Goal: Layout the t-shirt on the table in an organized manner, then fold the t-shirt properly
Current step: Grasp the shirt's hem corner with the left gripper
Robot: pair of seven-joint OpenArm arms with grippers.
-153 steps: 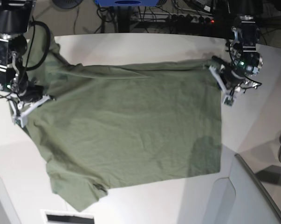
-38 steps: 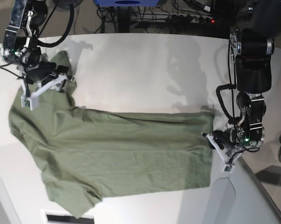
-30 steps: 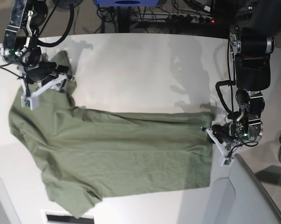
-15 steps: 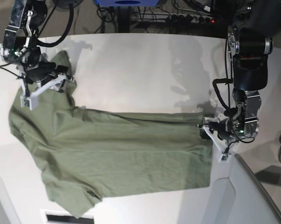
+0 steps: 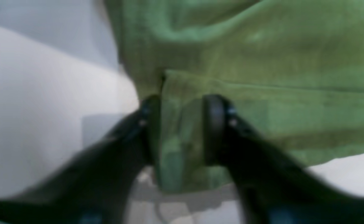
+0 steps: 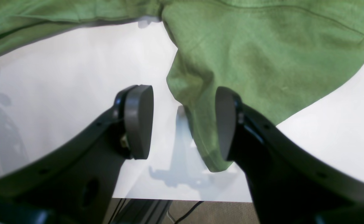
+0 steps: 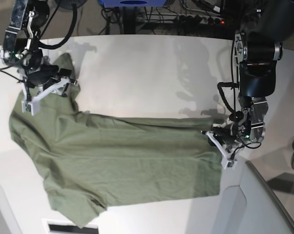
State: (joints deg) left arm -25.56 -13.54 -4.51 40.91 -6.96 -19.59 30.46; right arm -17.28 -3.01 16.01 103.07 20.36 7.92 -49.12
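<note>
The olive-green t-shirt [image 7: 127, 161] lies spread across the near half of the white table [image 7: 147, 68], with one sleeve reaching up to the far left. My left gripper [image 7: 213, 141] sits at the shirt's right edge. In the left wrist view the left gripper [image 5: 180, 102] straddles a bunched fold of the t-shirt [image 5: 262, 46]. Cloth fills the narrow gap, and blur hides whether it is pinched. My right gripper [image 7: 47, 92] hovers open over the far-left sleeve. In the right wrist view the right gripper [image 6: 182, 93] has the t-shirt's [image 6: 262, 46] sleeve edge lying between its spread fingers.
A grey-white angled panel [image 7: 254, 204] stands at the near right, close to the left arm. Cables and a power strip [image 7: 195, 19] run behind the table. The table's edge and the floor [image 6: 185, 214] show just below the right gripper.
The left gripper has slid left and slightly up onto the shirt's right edge, and its fingers, shut earlier, are now partly open. The right arm has risen and shifted. Earlier, the shirt was dragged toward the near side.
</note>
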